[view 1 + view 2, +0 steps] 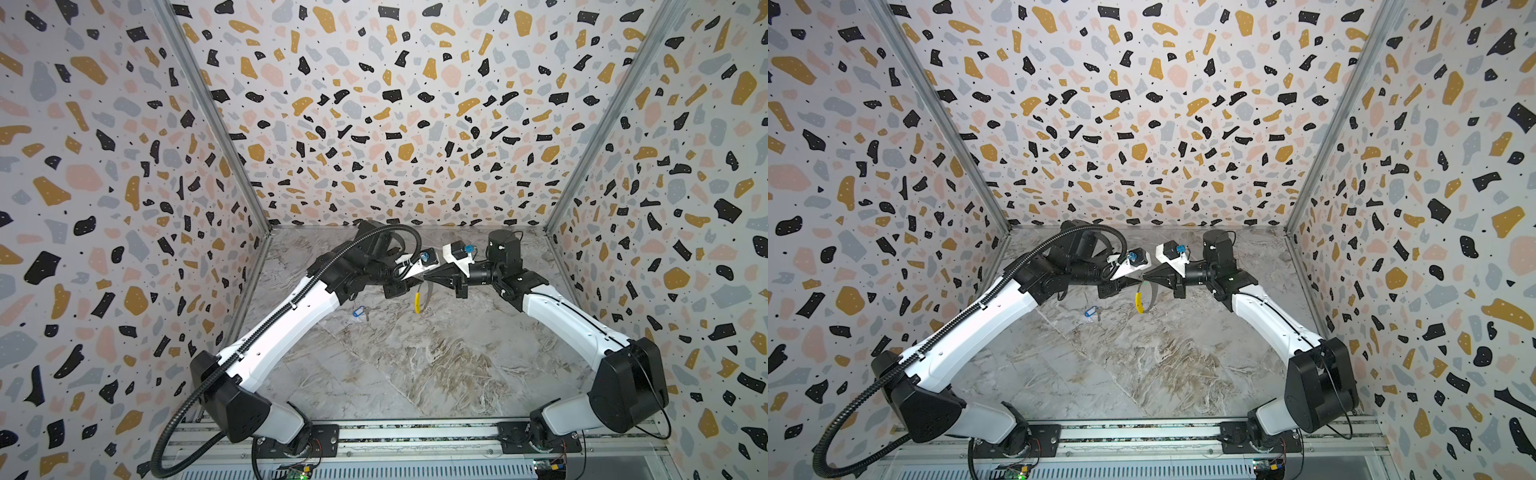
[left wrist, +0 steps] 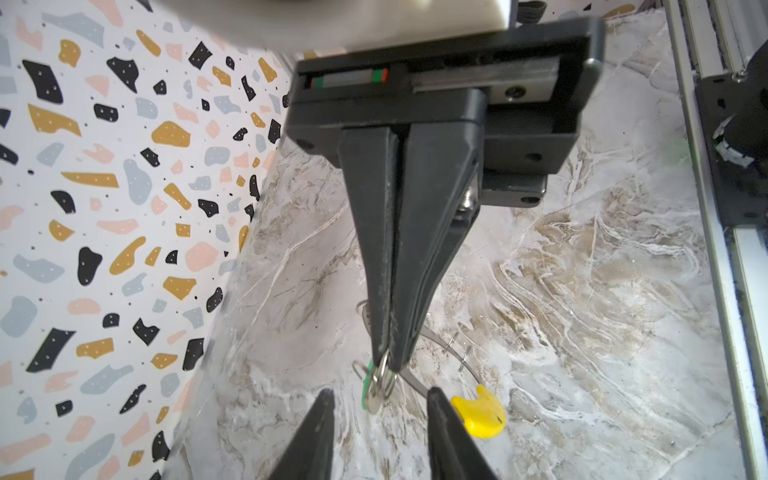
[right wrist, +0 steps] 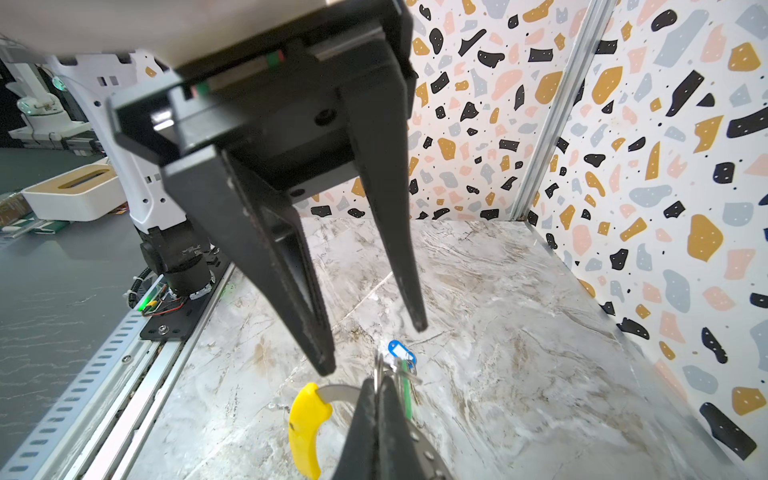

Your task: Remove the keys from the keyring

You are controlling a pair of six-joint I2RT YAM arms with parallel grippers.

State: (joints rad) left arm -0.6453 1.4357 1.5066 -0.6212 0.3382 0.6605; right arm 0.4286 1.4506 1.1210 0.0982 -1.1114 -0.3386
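My right end effector [image 2: 390, 361] is pinching the small loop of the green-tagged key [image 2: 376, 390] just above the yellow sleeve [image 2: 478, 415], my left end effector [image 3: 374, 347] hovering spread beside it. I judge it should be closing on the keyring [image 3: 337, 392], not the tag. The keyring is hanging upright over the bench [image 1: 415, 374], long axis pointing down, the blue-tagged key [image 1: 359, 311] lying free well below the sleeve.

Terrazzo walls [image 1: 374, 104], marbled floor [image 1: 415, 353]
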